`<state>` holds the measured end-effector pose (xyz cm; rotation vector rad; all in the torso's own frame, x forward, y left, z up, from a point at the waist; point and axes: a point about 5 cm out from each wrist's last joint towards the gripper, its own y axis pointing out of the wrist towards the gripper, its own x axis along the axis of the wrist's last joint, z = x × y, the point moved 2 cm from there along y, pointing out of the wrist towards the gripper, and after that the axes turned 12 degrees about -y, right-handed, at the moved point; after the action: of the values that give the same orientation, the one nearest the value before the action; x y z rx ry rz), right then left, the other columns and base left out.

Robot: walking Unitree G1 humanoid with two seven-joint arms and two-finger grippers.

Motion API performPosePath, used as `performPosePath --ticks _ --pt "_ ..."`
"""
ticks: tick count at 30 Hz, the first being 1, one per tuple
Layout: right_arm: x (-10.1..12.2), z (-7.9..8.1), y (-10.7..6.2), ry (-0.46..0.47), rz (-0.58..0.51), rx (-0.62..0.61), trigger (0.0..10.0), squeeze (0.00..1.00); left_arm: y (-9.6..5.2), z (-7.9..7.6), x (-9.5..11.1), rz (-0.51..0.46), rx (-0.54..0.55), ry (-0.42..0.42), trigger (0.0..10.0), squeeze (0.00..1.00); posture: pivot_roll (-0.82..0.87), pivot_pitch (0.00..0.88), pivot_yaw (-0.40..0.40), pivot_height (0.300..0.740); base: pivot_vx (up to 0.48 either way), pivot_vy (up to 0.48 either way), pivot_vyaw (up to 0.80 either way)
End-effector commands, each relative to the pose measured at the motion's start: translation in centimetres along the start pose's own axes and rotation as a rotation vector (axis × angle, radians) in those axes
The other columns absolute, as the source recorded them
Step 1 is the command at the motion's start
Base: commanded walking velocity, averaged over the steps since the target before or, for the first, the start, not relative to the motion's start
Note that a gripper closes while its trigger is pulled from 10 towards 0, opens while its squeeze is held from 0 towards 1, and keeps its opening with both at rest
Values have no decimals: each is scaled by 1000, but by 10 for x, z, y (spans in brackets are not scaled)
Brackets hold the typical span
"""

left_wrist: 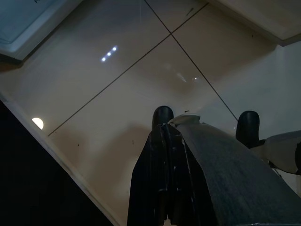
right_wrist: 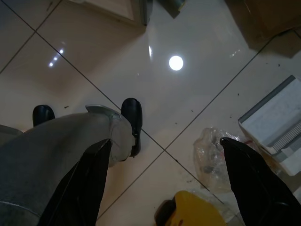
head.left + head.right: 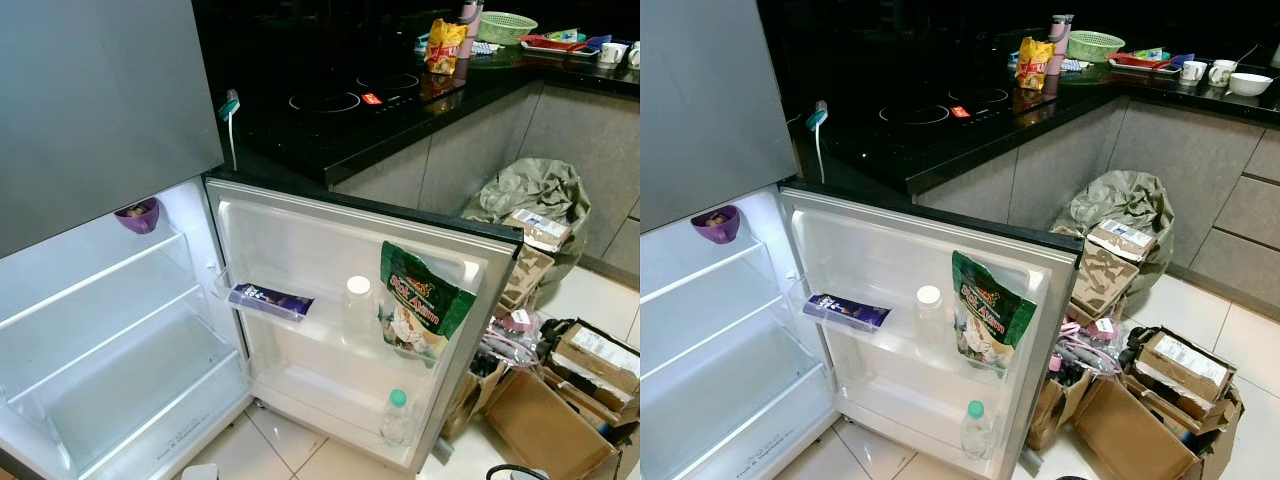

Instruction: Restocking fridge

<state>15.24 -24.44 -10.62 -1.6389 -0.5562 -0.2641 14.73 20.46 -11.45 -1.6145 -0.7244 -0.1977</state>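
The fridge stands open, its door (image 3: pixel 300 250) swung towards me. On the door's upper shelf sit a purple packet (image 3: pixel 268 299), a clear jar with a white lid (image 3: pixel 357 300) and a green snack bag (image 3: pixel 418 305). A bottle with a green cap (image 3: pixel 396 415) stands on the lower door shelf. A small purple bowl (image 3: pixel 139 214) rests on the top inner shelf (image 3: pixel 90 280). My left gripper (image 1: pixel 165 129) hangs shut over the floor tiles. My right gripper (image 2: pixel 165 142) hangs open above the floor, nothing between its fingers (image 2: pixel 254 179).
A black counter with a hob (image 3: pixel 330 100) carries a yellow snack bag (image 3: pixel 443 45), a green basket (image 3: pixel 505 25) and cups (image 3: pixel 1192 70). Cardboard boxes (image 3: pixel 545 425) and a green rubbish bag (image 3: pixel 535 190) crowd the floor to the right. A crumpled plastic wrap (image 2: pixel 211 150) lies by my feet.
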Motion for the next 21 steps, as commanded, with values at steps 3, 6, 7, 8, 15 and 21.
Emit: performPosePath --ticks 3,6,7,8,15,21 --pt "0 0 0 10 -6 -16 10000 0 -1 3 -2 19 7 17 10000 0 -44 0 11 740 0 0 0" --pt "1 1 0 12 -7 -17 10000 0 0 2 -1 17 6 16 10000 0 -44 0 11 740 0 0 0" --pt "2 1 1 12 -9 -16 10000 0 0 2 0 16 4 20 10000 0 -41 0 13 740 0 0 0" --pt "2 2 1 12 -9 -15 10000 0 0 2 1 16 4 20 10000 0 -41 0 14 740 0 0 0" --pt "3 2 1 21 -13 -18 10000 0 1 1 2 12 0 24 10000 0 -42 0 17 740 0 0 0" --pt "1 1 0 22 -8 -19 10000 0 0 1 0 20 4 23 10000 0 -45 0 11 740 0 0 0"
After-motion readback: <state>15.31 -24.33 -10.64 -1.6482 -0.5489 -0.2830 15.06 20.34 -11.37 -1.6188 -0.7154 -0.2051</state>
